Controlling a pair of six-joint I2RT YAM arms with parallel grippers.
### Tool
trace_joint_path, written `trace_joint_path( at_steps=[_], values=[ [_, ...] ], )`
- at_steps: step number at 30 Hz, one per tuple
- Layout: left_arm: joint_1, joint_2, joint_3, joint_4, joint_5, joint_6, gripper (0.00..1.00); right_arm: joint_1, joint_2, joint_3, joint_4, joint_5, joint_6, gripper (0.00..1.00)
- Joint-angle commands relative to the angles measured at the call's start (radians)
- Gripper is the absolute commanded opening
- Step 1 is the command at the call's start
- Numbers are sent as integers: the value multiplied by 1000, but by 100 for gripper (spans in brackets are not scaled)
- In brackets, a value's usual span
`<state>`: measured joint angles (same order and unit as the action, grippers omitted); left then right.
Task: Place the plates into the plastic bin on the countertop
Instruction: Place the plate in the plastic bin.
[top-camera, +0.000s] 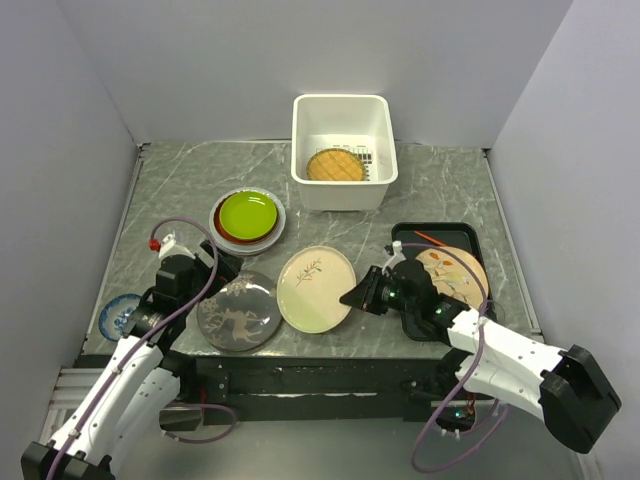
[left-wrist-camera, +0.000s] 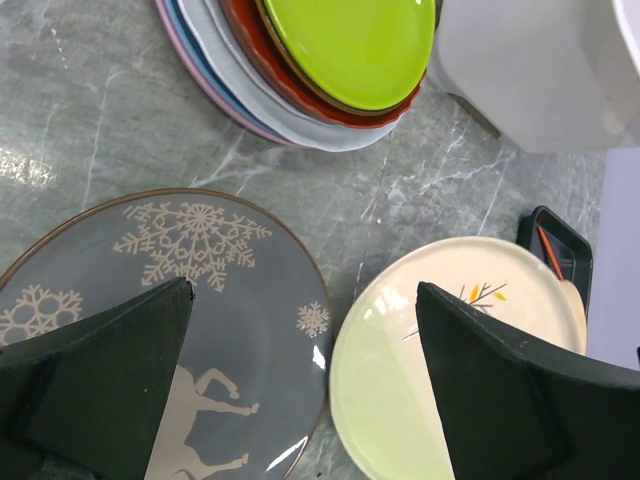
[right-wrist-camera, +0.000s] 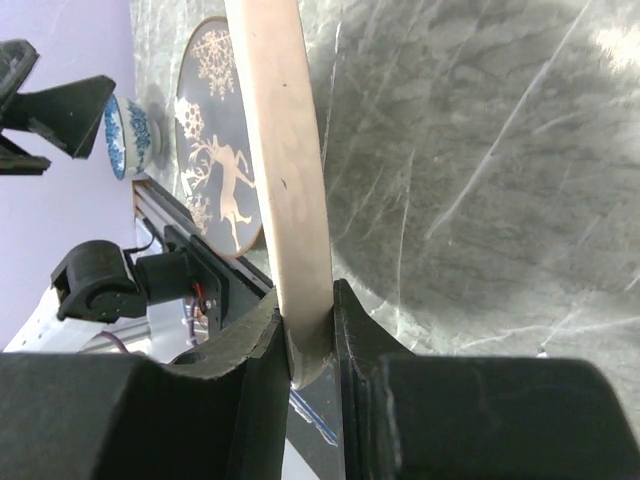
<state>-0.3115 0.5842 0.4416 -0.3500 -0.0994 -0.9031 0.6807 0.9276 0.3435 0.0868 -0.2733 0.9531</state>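
Observation:
My right gripper (top-camera: 352, 296) is shut on the right rim of the cream plate (top-camera: 315, 288), seen edge-on between its fingers in the right wrist view (right-wrist-camera: 290, 180). The plate looks slightly lifted off the countertop (top-camera: 440, 190). My left gripper (top-camera: 222, 268) is open and empty above the grey snowflake plate (top-camera: 237, 312), also in the left wrist view (left-wrist-camera: 170, 290). A stack topped by a lime green plate (top-camera: 248, 214) sits at left centre. The white plastic bin (top-camera: 343, 110) at the back holds a woven tan plate (top-camera: 335, 166).
A black tray (top-camera: 405, 238) at the right holds a patterned cream plate (top-camera: 452, 272). A blue-and-white dish (top-camera: 118, 314) lies at the left near edge. Grey walls close in both sides and the back.

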Motion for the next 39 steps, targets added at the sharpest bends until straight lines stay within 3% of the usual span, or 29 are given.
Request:
trace_joint_path(
  at_steps=[1, 15, 39],
  values=[
    [-3, -15, 31, -15, -14, 15, 99, -41, 8, 141, 128, -73, -43, 0],
    [-3, 61, 25, 5, -2, 12, 99, -191, 123, 382, 56, -257, -131, 0],
    [-3, 160, 9, 71, 35, 32, 99, -328, 441, 670, 221, -406, -62, 0]
  ],
)
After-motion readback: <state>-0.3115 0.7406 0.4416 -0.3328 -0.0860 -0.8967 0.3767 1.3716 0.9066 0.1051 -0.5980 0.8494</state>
